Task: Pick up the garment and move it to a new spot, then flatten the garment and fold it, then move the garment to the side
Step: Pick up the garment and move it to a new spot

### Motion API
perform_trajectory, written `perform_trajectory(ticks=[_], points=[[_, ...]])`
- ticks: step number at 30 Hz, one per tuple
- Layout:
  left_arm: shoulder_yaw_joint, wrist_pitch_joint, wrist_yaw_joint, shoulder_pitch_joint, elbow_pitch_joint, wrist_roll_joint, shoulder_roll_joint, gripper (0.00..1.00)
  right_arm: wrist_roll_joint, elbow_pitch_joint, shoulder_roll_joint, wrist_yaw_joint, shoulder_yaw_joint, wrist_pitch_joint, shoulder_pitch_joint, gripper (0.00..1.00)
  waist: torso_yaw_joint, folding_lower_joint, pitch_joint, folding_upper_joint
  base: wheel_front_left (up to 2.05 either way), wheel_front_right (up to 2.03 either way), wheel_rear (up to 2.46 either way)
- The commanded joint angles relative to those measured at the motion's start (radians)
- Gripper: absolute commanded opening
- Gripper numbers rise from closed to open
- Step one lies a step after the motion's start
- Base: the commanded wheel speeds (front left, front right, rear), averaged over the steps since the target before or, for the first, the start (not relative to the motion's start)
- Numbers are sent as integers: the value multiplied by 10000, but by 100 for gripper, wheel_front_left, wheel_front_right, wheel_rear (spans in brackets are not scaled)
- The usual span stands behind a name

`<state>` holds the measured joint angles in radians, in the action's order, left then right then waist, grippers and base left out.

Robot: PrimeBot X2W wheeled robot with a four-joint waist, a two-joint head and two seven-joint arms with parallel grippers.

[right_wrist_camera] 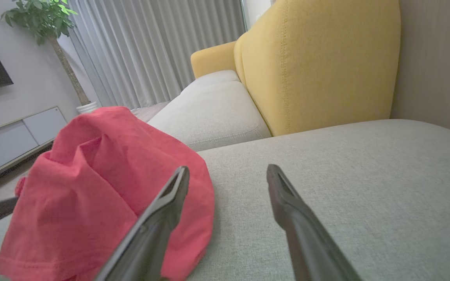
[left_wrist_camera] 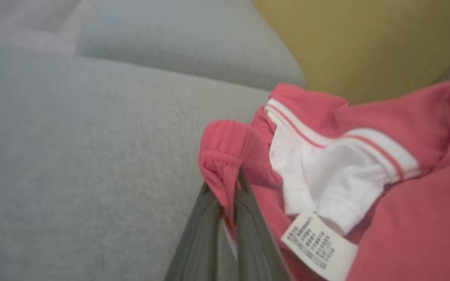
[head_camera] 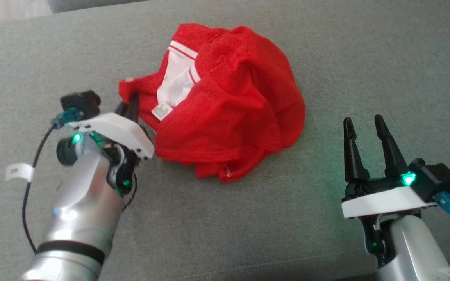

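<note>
The garment [head_camera: 229,101] lies crumpled in a red mesh heap on the grey cushion, with a white panel edged in a red stripe and a small white tag [head_camera: 161,112] facing up. My left gripper [head_camera: 131,97] is at the heap's left edge, shut on a fold of red fabric. The left wrist view shows its fingertips [left_wrist_camera: 244,195] pinching that hem, with the garment [left_wrist_camera: 424,218] spreading to the right. My right gripper [head_camera: 363,119] stands open on the cushion to the right of the heap, apart from it. In the right wrist view the gripper [right_wrist_camera: 228,168] is open, with the garment [right_wrist_camera: 104,183] to its left.
The grey sofa cushion [head_camera: 326,58] stretches all around the heap, and its front edge runs along the bottom of the head view. A yellow backrest [right_wrist_camera: 318,66] rises behind. Beyond are a second seat cushion [right_wrist_camera: 213,113], curtains, a plant and a low cabinet.
</note>
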<state>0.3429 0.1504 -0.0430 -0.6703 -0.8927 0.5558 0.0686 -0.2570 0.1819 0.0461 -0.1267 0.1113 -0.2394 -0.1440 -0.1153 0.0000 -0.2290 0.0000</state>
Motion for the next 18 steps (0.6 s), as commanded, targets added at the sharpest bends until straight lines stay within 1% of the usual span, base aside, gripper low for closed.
perform_trajectory(ticks=[1, 4, 8, 9, 13, 18], points=[[-315, 518, -41, -714, 500, -106, 439, 0, -60, -227, 41, -40, 171, -160, -245, 100, 253, 0, 250, 0, 0, 0, 0], [-471, 885, -130, -951, 1091, -153, 610, 0, -84, -168, 41, -40, 150, -176, -254, 100, 518, 0, 539, 0, 0, 0, 0], [-822, 1055, -47, -1258, 2372, -302, 1039, 0, -121, -92, 41, -40, 96, -189, -184, 100, 948, 0, 911, 0, 0, 0, 0], [-822, 1055, -47, -1258, 2372, -302, 1039, 0, -121, -92, 41, -40, 96, -189, -184, 100, 948, 0, 911, 0, 0, 0, 0], [-1270, 1044, 254, -1429, 3645, -415, 1697, 0, -173, -2, 41, -40, 158, -198, -119, 100, 1281, 0, 1163, 0, 0, 0, 0], [-1724, 394, 678, -1218, 4649, -496, 2777, 0, -254, 30, 41, -40, 195, -207, -100, 100, 1593, 0, 1276, 0, 0, 0, 0]])
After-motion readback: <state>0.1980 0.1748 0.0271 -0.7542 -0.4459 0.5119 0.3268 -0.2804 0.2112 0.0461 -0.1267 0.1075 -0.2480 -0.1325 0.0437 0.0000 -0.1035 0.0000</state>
